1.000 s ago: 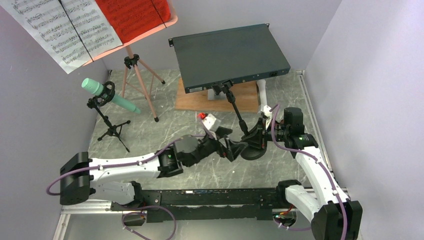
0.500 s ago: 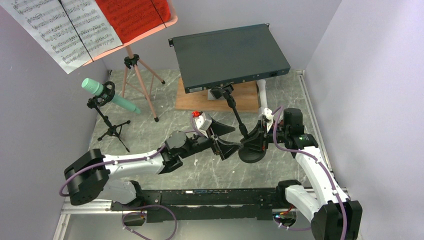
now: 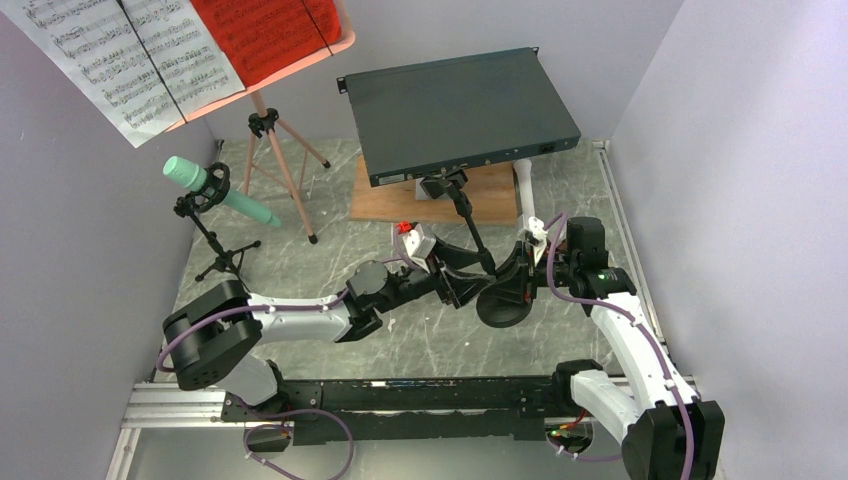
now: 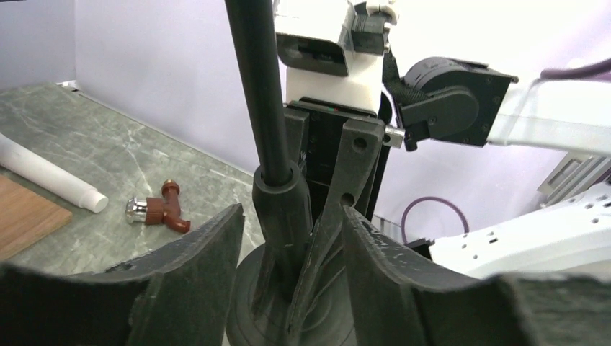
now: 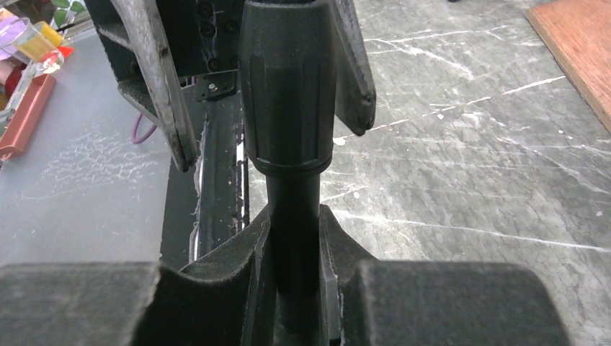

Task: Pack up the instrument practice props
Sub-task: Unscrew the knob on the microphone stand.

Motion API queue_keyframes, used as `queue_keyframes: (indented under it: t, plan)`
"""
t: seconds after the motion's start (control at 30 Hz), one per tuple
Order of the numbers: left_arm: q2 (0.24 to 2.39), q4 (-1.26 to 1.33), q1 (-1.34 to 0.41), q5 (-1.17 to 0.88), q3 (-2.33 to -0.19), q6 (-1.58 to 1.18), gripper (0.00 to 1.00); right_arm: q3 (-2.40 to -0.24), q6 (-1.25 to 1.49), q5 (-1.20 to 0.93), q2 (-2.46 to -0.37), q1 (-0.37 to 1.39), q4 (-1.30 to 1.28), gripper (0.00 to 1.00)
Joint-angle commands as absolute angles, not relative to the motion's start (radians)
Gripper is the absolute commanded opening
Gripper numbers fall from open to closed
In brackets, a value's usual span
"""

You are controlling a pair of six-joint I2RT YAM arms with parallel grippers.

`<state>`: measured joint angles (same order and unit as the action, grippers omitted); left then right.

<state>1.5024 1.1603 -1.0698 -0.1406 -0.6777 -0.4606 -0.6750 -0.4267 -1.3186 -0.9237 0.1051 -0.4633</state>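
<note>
A small black round-based mic stand (image 3: 497,303) is held tilted above mid-table, its pole (image 4: 259,86) leaning up toward the dark box. My right gripper (image 3: 516,272) is shut on the pole just below the collar (image 5: 287,86), with the pole pinched between its pads (image 5: 293,220). My left gripper (image 3: 468,285) comes from the left. Its fingers straddle the collar (image 4: 281,209) and one of the right gripper's fingers. The left gripper (image 4: 292,216) is open, with a gap beside the collar. The salmon-pink music stand (image 3: 283,172) holds white pages (image 3: 130,60) and a red page (image 3: 265,30) at the back left.
A dark grey rack box (image 3: 460,110) rests over a wooden board (image 3: 400,200) at the back. A mint microphone sits on a small tripod (image 3: 215,190) at the left. A white tube (image 4: 50,176) and a small brown fitting (image 4: 162,210) lie near the board. Walls close in on both sides.
My left arm has reached right to the mic stand, and its jaws have narrowed from wide open to either side of the collar. The right gripper keeps its hold.
</note>
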Motion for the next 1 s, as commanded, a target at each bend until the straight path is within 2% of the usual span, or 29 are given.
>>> queue_keyframes:
  t: [0.0,0.1,0.13,0.17,0.2,0.23,0.27,0.37,0.43,0.47,0.57,0.6,0.67,0.8,0.97]
  plan:
    - [1.519,1.281,-1.066,-0.116,-0.732,-0.479,0.55,-0.691,-0.451,-1.388,-0.917,0.101,-0.428,0.00]
    - [1.530,1.279,-1.066,-0.109,-0.741,-0.495,0.53,-0.691,-0.450,-1.385,-0.917,0.101,-0.427,0.00]
    - [1.533,1.280,-1.066,-0.105,-0.744,-0.500,0.49,-0.691,-0.449,-1.383,-0.917,0.101,-0.426,0.00]
    - [1.536,1.278,-1.065,-0.100,-0.747,-0.506,0.36,-0.691,-0.449,-1.382,-0.918,0.100,-0.426,0.00]
    - [1.537,1.272,-1.066,-0.086,-0.749,-0.516,0.17,-0.691,-0.449,-1.382,-0.916,0.100,-0.426,0.00]
    - [1.536,1.258,-1.066,-0.069,-0.752,-0.528,0.03,-0.691,-0.449,-1.380,-0.916,0.101,-0.426,0.00]
    - [1.534,1.239,-1.066,-0.052,-0.755,-0.538,0.00,-0.690,-0.449,-1.378,-0.916,0.099,-0.426,0.00]
    - [1.509,1.148,-1.076,0.008,-0.773,-0.572,0.00,-0.691,-0.445,-1.354,-0.914,0.100,-0.426,0.00]
    - [1.474,0.999,-1.129,0.163,-0.812,-0.577,0.00,-0.687,-0.417,-1.308,-0.910,0.100,-0.402,0.00]
    - [1.455,0.879,-1.172,0.287,-0.861,-0.577,0.00,-0.683,-0.389,-1.272,-0.910,0.100,-0.381,0.00]
    - [1.471,0.199,-1.278,0.668,-1.160,-0.751,0.00,-0.670,-0.301,-1.157,-0.907,0.099,-0.300,0.00]
    - [1.507,0.009,-1.293,0.753,-1.253,-0.839,0.00,-0.665,-0.275,-1.132,-0.908,0.100,-0.284,0.00]
    - [1.562,-0.186,-1.311,0.832,-1.373,-0.910,0.00,-0.661,-0.251,-1.102,-0.908,0.100,-0.264,0.00]
    - [1.624,-0.308,-1.347,0.927,-1.492,-0.916,0.00,-0.656,-0.232,-1.074,-0.903,0.097,-0.249,0.00]
    - [1.602,-0.205,-1.355,0.935,-1.449,-0.827,0.00,-0.658,-0.225,-1.088,-0.901,0.096,-0.247,0.00]
